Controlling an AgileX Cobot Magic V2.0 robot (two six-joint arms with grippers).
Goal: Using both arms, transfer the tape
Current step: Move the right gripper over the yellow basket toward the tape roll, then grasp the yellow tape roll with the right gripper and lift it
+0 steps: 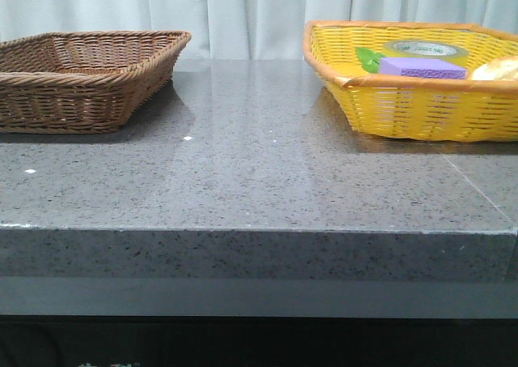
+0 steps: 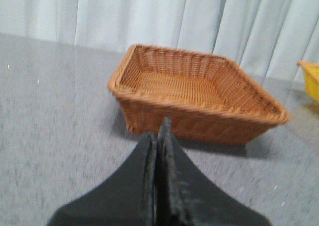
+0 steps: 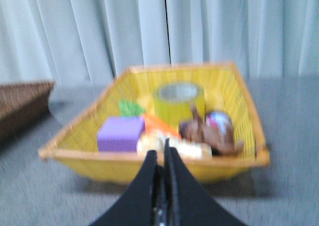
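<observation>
Grey speckled stone makes up the tabletop (image 1: pixel 259 181), and its near stretch in the front view carries nothing but a few white flecks. Neither arm shows in that view. In the left wrist view the left gripper (image 2: pixel 159 136) has its jaws clenched together with nothing between them, hanging over bare stone short of the brown wicker basket (image 2: pixel 194 94), whose floor holds nothing. In the right wrist view the right gripper (image 3: pixel 160 158) is likewise closed tight and empty-handed, just in front of the yellow basket (image 3: pixel 75 141).

Farther back, inside that yellow basket, lie a purple sponge (image 3: pixel 120 134) at the near side, a green leafy piece (image 3: pixel 130 108) behind it, an orange item, something pale at the front rim, and a brownish object too blurred to name. The tape (image 3: pixel 178 102) stands toward the back of the basket, lying flat with its opening upward, behind the sponge and apart from both grippers. Pale curtains (image 1: pixel 243 10) close off the scene.

As a judgement, the task is at its very start: the roll has not been grasped, lifted, handed between arms, or placed. What remains is seemingly everything, probably with the right arm reaching over the clutter first, since the roll sits on that arm's side.
</observation>
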